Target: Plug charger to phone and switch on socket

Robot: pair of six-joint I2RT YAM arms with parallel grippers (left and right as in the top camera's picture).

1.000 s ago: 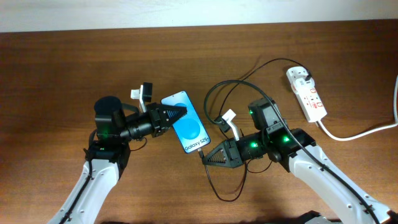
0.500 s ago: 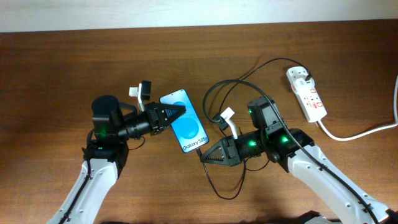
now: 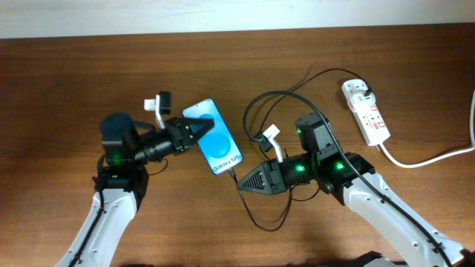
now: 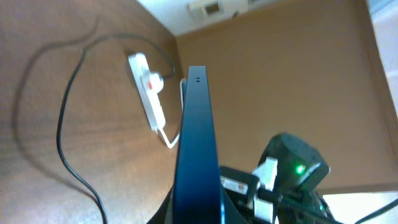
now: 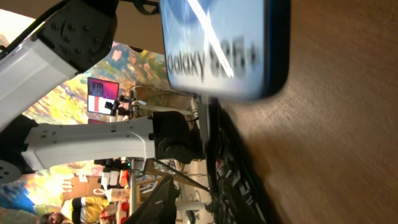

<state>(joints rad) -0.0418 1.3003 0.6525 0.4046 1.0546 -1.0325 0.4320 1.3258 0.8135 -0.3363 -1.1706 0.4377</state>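
A brown wooden counter (image 3: 67, 74) with a fine grain is seen from above, and nearly the whole overhead view is filled by it. Along its far edge a narrow pale strip of wall (image 3: 223, 15) is shown. In the left wrist view a plain tan surface (image 4: 298, 62) is seen beside the darker wood, and a small pale fixture (image 4: 211, 7) is placed at the top; what it is cannot be told. In the right wrist view a colourful backdrop (image 5: 68, 93) is seen beyond the counter, and a small screen (image 5: 102, 95) is set against it.
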